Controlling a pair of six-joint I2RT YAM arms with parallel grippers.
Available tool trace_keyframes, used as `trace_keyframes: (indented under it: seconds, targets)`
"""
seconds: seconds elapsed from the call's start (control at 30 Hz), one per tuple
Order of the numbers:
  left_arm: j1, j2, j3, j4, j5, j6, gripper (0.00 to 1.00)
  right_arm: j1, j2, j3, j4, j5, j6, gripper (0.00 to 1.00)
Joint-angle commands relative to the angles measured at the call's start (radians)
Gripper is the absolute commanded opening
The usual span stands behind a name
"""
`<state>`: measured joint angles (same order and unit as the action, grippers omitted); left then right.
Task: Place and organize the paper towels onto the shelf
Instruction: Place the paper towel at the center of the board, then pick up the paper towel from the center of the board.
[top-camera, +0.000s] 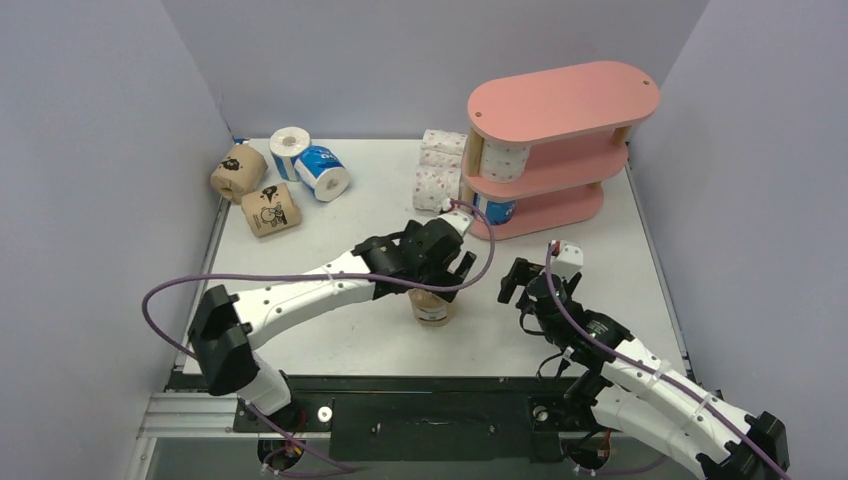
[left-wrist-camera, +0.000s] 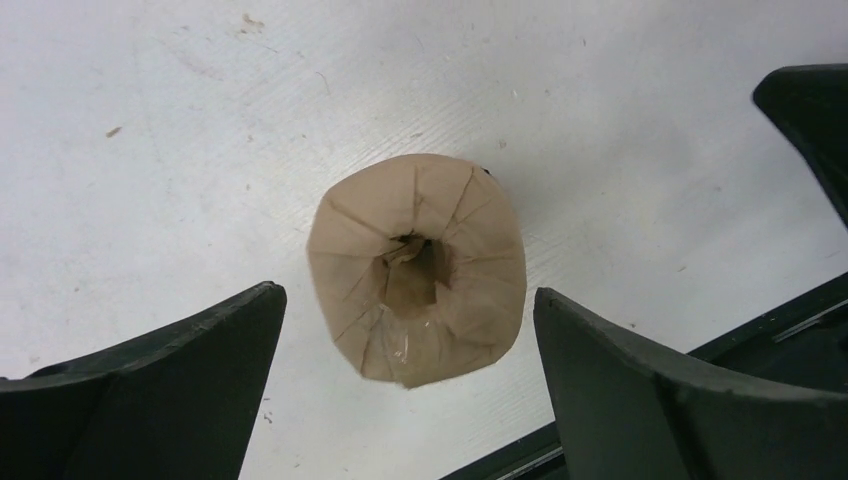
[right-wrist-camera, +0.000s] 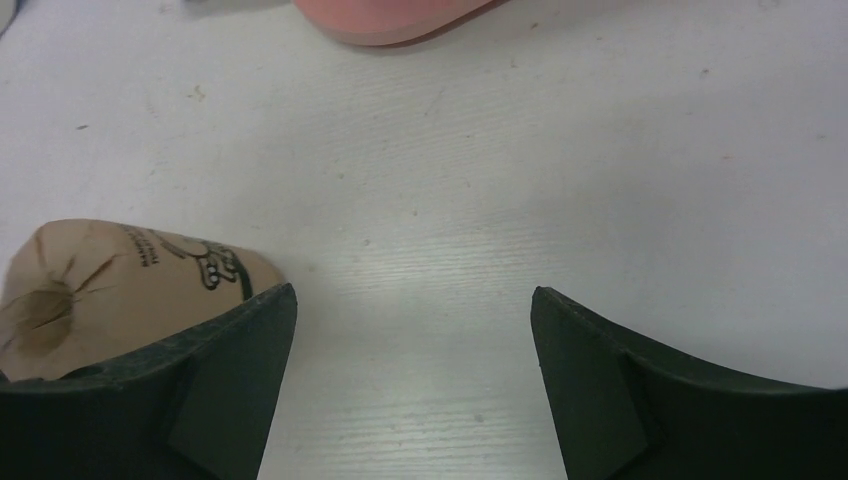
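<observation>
A brown paper towel roll (top-camera: 432, 307) stands on end on the table, its folded top facing up in the left wrist view (left-wrist-camera: 415, 270). My left gripper (top-camera: 441, 280) hovers just over it, open, the fingers (left-wrist-camera: 200, 380) on either side of the roll without touching it. My right gripper (top-camera: 513, 286) is open and empty over bare table right of that roll, which shows in the right wrist view (right-wrist-camera: 120, 280). The pink shelf (top-camera: 560, 150) stands at the back right. A white pink-dotted roll (top-camera: 503, 160) sits on its middle tier and a blue roll (top-camera: 495, 210) on its bottom tier.
Two brown rolls (top-camera: 238, 172) (top-camera: 270, 210) and two blue rolls (top-camera: 290, 150) (top-camera: 322, 172) lie at the back left. White pink-dotted rolls (top-camera: 435, 175) are bunched just left of the shelf. Grey walls enclose the table. The shelf's base edge (right-wrist-camera: 390, 20) is ahead of my right gripper.
</observation>
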<state>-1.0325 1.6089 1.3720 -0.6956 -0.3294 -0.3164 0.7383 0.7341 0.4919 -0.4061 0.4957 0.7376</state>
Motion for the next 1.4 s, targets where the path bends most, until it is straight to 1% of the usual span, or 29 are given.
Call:
trace_keyframes:
  seconds: [0.0, 0.03, 0.07, 0.1, 0.13, 0.17, 0.2, 0.23, 0.27, 0.3, 0.33, 0.4, 0.47, 0.57, 0.67, 0.93, 1.17, 1.37]
  targets:
    - [0.022, -0.211, -0.041, 0.063, -0.125, -0.09, 0.98, -0.052, 0.025, 0.095, 0.063, -0.229, 0.001, 0.83]
    - [0.035, -0.268, -0.082, 0.083, -0.142, -0.111, 0.97, -0.082, 0.051, 0.115, 0.072, -0.277, 0.001, 0.84]
    - [0.075, -0.297, -0.106, 0.095, -0.143, -0.161, 0.97, -0.099, 0.065, 0.124, 0.095, -0.38, 0.006, 0.84]
    - [0.104, -0.359, -0.163, 0.121, -0.127, -0.217, 0.97, -0.127, 0.1, 0.143, 0.109, -0.433, 0.007, 0.84]
    - [0.166, -0.39, -0.193, 0.136, -0.085, -0.246, 0.96, -0.135, 0.119, 0.154, 0.129, -0.533, 0.006, 0.84]
    - [0.204, -0.459, -0.263, 0.168, -0.061, -0.303, 0.96, -0.142, 0.158, 0.179, 0.136, -0.565, 0.002, 0.84]
    - [0.275, -0.49, -0.297, 0.184, -0.023, -0.327, 0.96, -0.142, 0.177, 0.19, 0.146, -0.607, -0.004, 0.84]
    - [0.307, -0.556, -0.368, 0.212, -0.005, -0.372, 0.96, -0.14, 0.213, 0.209, 0.152, -0.621, -0.006, 0.83]
    - [0.364, -0.588, -0.402, 0.224, 0.024, -0.39, 0.96, -0.14, 0.231, 0.219, 0.16, -0.639, -0.011, 0.83]
    - [0.389, -0.645, -0.461, 0.24, 0.036, -0.415, 0.96, -0.136, 0.264, 0.237, 0.162, -0.645, -0.013, 0.83]
    - [0.434, -0.673, -0.486, 0.248, 0.059, -0.425, 0.96, -0.132, 0.296, 0.248, 0.162, -0.654, -0.019, 0.82]
    - [0.484, -0.768, -0.574, 0.267, 0.086, -0.442, 0.96, -0.116, 0.345, 0.279, 0.149, -0.649, -0.028, 0.82]
    - [0.516, -0.832, -0.627, 0.284, 0.093, -0.464, 0.96, -0.097, 0.391, 0.31, 0.139, -0.642, -0.036, 0.81]
    - [0.547, -0.896, -0.684, 0.306, 0.084, -0.503, 0.96, -0.06, 0.446, 0.356, 0.125, -0.623, -0.037, 0.8]
    - [0.562, -0.941, -0.726, 0.329, 0.092, -0.502, 0.96, -0.04, 0.498, 0.382, 0.121, -0.612, -0.033, 0.79]
    - [0.58, -0.922, -0.741, 0.321, 0.114, -0.478, 0.96, 0.004, 0.615, 0.461, 0.059, -0.568, -0.047, 0.75]
    - [0.595, -0.911, -0.774, 0.344, 0.148, -0.482, 0.96, 0.039, 0.675, 0.498, 0.008, -0.506, -0.063, 0.72]
    - [0.605, -0.923, -0.78, 0.344, 0.152, -0.482, 0.96, 0.046, 0.695, 0.502, 0.0, -0.466, -0.06, 0.68]
